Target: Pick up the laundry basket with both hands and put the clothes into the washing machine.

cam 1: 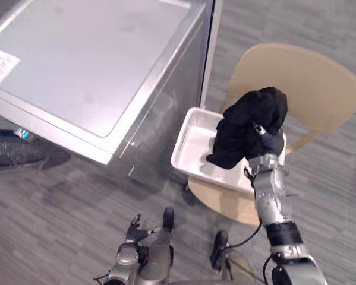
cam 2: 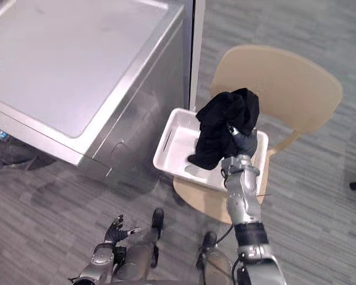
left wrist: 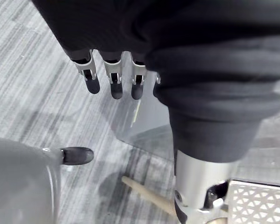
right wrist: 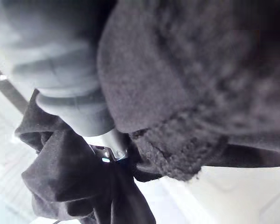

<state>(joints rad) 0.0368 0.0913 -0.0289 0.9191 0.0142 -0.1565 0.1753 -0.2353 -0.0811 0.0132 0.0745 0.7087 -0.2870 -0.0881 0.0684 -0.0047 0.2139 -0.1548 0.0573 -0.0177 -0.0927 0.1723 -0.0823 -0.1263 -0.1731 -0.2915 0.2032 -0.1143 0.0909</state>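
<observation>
A white laundry basket rests on the seat of a pale wooden chair, to the right of the silver washing machine, whose door is open. My right hand is raised over the basket's right side and is shut on a bunched black garment. The garment hangs from the hand, and its lower end dangles into the basket. In the right wrist view the black garment wraps the hand. My left hand hangs low near the floor, in front of the machine, with straight fingers and nothing in it.
The washing machine's front corner stands close to the basket's left rim. The chair's backrest curves behind the basket on the right. Grey wood-pattern floor lies in front of the machine. A wooden chair leg stands near my left hand.
</observation>
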